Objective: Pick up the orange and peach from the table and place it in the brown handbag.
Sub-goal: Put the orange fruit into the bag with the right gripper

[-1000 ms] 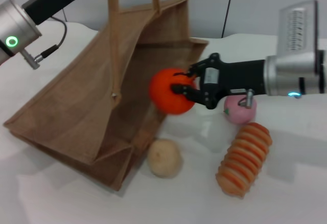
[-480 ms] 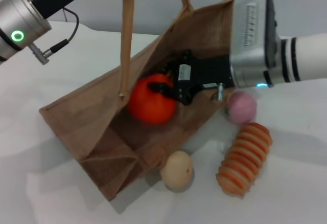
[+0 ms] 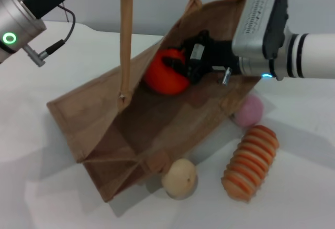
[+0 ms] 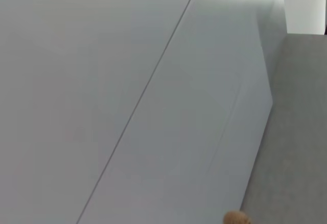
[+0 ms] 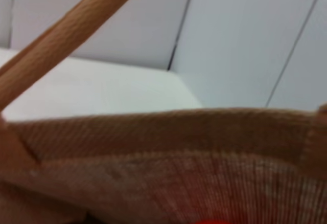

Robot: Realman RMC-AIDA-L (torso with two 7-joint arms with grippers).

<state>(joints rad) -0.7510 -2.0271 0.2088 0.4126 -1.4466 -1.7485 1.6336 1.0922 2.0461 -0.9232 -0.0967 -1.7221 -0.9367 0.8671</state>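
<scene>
The brown handbag (image 3: 136, 119) leans tilted on the table with its mouth open toward me, and its handles (image 3: 125, 35) are pulled up out of the head view. My right gripper (image 3: 177, 67) reaches into the bag's mouth, shut on the orange (image 3: 163, 78), which hangs inside the upper part of the opening. In the right wrist view the bag's woven wall (image 5: 153, 152) fills the lower part of the picture, with a sliver of the orange (image 5: 209, 221) at its edge. The pink peach (image 3: 249, 110) lies on the table just right of the bag, partly hidden by its side. My left arm (image 3: 31, 9) stretches up at the far left toward the handles.
A pale beige round fruit (image 3: 179, 178) rests against the bag's near corner. A ridged orange-striped loaf (image 3: 250, 162) lies in front of the peach. The white table (image 3: 42, 187) spreads around them. The left wrist view shows a white and grey wall (image 4: 153, 106), with a small beige round thing at its bottom edge.
My right gripper has carried the orange from outside the bag into its mouth, then up toward the far side. The bag has swung right, and now covers part of the peach.
</scene>
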